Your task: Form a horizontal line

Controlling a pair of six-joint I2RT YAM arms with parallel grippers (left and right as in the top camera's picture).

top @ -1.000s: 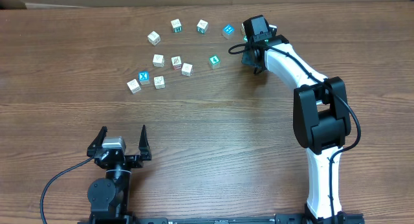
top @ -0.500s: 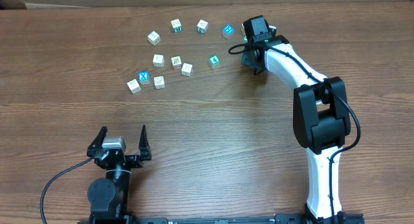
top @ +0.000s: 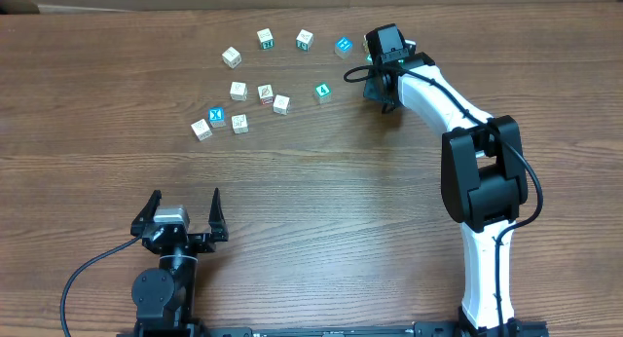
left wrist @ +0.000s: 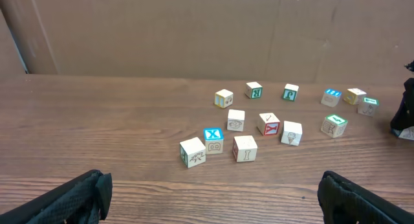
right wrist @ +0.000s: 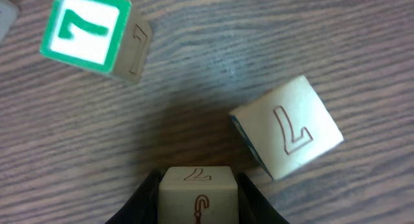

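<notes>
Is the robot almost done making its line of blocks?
Not nearly. Done: nothing yet. No straight touching row shows, and the cubes lie scattered. In hand: the right gripper pinches one letter cube at the far right end of the spread. The left gripper sits open, away from the cubes. Left: pretty much the whole line.

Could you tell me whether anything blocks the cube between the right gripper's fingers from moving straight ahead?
Nothing visible: bare wooden table lies ahead of the pale wooden cube in the right gripper. A green-faced cube and a second pale cube flank that path.
</notes>
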